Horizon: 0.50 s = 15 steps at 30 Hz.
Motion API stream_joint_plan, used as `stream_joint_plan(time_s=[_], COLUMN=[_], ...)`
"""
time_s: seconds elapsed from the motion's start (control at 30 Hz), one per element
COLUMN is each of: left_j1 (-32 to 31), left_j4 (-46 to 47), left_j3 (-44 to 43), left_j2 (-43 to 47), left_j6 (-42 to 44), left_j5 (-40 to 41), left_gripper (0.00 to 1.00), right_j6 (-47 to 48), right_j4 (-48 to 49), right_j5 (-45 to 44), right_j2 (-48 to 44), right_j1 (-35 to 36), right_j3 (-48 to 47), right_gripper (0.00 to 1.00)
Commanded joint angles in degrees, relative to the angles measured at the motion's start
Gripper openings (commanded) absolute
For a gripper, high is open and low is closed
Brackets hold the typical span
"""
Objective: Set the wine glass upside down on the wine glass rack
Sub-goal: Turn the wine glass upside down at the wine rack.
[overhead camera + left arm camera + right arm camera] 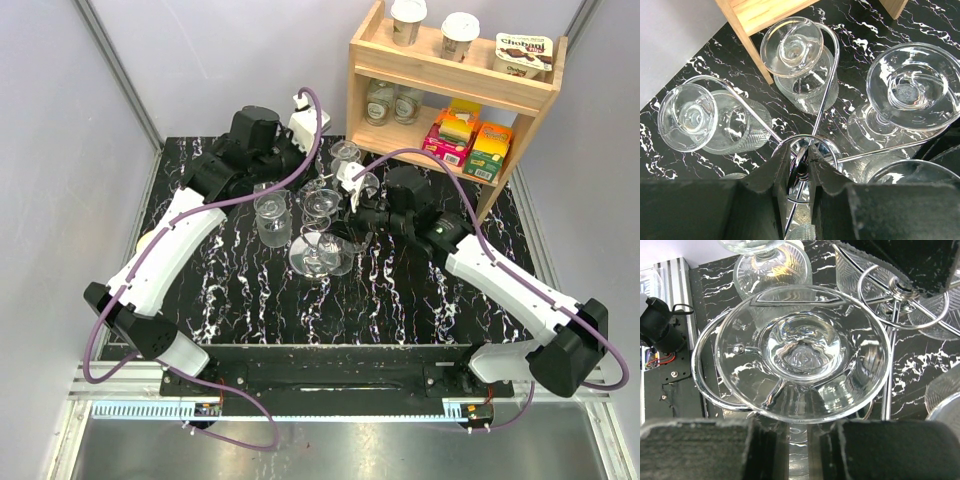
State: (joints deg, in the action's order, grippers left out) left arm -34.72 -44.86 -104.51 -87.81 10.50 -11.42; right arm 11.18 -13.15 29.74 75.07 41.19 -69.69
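Both grippers are at the wine glass rack (807,136), which stands near the middle of the black marbled table (400,300). In the top view the wooden shelf unit (450,90) lies at 1 o'clock from it.

Left gripper (800,156): your left wrist view looks down on the rack's hub. The jaws are nearly together, with the chrome wire of the rack's centre pinched in the narrow slot between them. Two upside-down glasses hang foot-up in the curled arms: one glass (687,117) at 9 o'clock and a second glass (792,47) at 12 o'clock. The glass (912,85) at 2 o'clock is the wine glass at the right gripper.

Right gripper (797,426): your right wrist view is filled by the wine glass (802,352). It is upside down, with its round foot facing the camera and its bowl below. The foot lies over a wire loop of the rack; the loop's curve shows at 9 o'clock of the foot, and the rack's hub is at 1 o'clock. You cannot tell whether the foot rests on the wire. The jaws stand a little apart at 6 o'clock of the foot, with glass showing in the gap. You cannot tell from these views whether the pads press on it.
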Motion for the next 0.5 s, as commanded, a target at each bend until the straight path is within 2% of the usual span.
stream_joint_plan(time_s=[0.0, 0.47], left_j1=[-0.44, -0.44], left_j4=[3.9, 3.73], left_j3=[-0.08, -1.84], left_j2=[0.71, -1.31], left_j6=[0.22, 1.1], left_j5=[1.84, 2.89], left_gripper=[0.0, 0.0], right_j6=[1.47, 2.01], right_j4=[11.12, 12.09], right_j5=[12.8, 25.36], right_j2=[-0.28, -0.71], right_j1=[1.7, 1.7], right_j3=[-0.09, -0.45], right_gripper=[0.0, 0.0])
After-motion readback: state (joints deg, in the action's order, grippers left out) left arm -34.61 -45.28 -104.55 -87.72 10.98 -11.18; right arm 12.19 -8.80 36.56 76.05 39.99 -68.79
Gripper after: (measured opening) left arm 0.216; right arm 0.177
